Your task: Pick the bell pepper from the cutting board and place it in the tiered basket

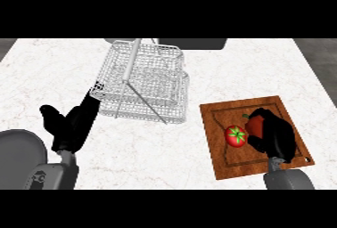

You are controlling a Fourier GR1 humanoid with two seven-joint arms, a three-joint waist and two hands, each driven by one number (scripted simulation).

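My right hand (275, 133) lies over the cutting board (227, 167), fingers curled down round something red at their inner side. A red edge with a bit of green stem shows just past my fingertips, at the hand's left, and I take that for the bell pepper (254, 125); most of it is hidden under my palm, so I cannot tell its long axis. Just beside it, further to the left of my right hand and a little nearer to me, sits a tomato (236, 135) with its green star of leaves facing up. It is close to my fingers, but I cannot tell whether it touches them.

The basket (141, 82) stands well apart, up and to the left of my right hand, across a stretch of bare surface (263, 67). Its wire tiers and slanted handle rise towards me.

My left hand (69, 124) is nearer the basket, resting with fingers relaxed and holding nothing just beside the basket's lower left corner.

The coming move, as I judge it, is a lift and then a long carry left and away from me, and the tomato could be knocked on the way.
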